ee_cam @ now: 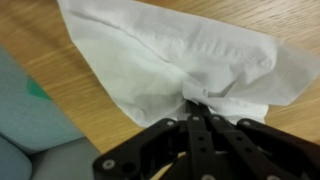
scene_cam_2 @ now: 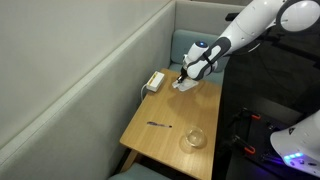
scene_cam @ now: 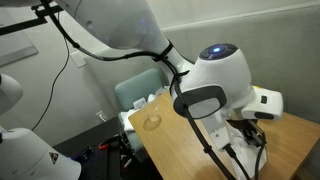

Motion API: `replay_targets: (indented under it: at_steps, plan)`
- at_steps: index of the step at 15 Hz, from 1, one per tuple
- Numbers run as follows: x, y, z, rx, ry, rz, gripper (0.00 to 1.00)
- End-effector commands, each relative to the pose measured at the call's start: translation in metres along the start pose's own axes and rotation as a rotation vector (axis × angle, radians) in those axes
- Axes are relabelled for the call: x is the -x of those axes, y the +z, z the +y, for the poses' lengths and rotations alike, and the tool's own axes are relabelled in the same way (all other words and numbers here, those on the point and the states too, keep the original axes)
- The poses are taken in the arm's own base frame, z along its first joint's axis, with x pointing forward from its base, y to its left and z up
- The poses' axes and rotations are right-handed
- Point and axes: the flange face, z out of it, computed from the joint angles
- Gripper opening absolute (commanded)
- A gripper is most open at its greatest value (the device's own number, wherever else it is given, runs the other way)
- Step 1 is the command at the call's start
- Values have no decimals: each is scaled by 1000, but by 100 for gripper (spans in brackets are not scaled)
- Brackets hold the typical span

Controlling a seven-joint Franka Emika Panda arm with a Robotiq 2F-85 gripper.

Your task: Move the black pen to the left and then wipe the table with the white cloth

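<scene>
Slippage of the white cloth (ee_cam: 180, 50) is judged the nearest risk. In the wrist view the gripper (ee_cam: 197, 106) is seen clamped shut on a small bunched fold at one edge of the cloth, while the rest is spread loosely across the wooden table (ee_cam: 40, 40). With so little fabric pinched, the fold could be pulled out of the jaws if the cloth is pressed hard and dragged, or the loose part could be rolled under and merely bunched instead of wiping.

In an exterior view the cloth and gripper (scene_cam_2: 183, 80) are shown at the far end of the table, just beside a small white box (scene_cam_2: 153, 82). A sideways stroke begun there could push the box against the wall or off the edge.

The black pen (scene_cam_2: 158, 125) lies flat on the nearer half of the table, well apart from the cloth. Whether it has been shifted as asked cannot be told. A glass (scene_cam_2: 195, 138) stands near the front corner, close to the pen. If long strokes are carried toward that end, the pen could be swept along or rolled off, and the glass could be tipped or pushed over the rim by the trailing fabric.
</scene>
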Motion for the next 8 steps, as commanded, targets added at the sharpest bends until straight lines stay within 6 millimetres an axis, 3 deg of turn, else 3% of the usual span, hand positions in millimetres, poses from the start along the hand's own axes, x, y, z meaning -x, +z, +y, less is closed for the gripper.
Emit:
replay_targets:
  at_steps: [1, 4, 6, 8]
  plan:
    - [16, -10, 37, 47, 78, -42, 0]
    - [24, -18, 62, 61, 117, -63, 0]
    - [28, -23, 60, 28, 109, -93, 0]
    - [32, -27, 42, -25, 73, -137, 0]
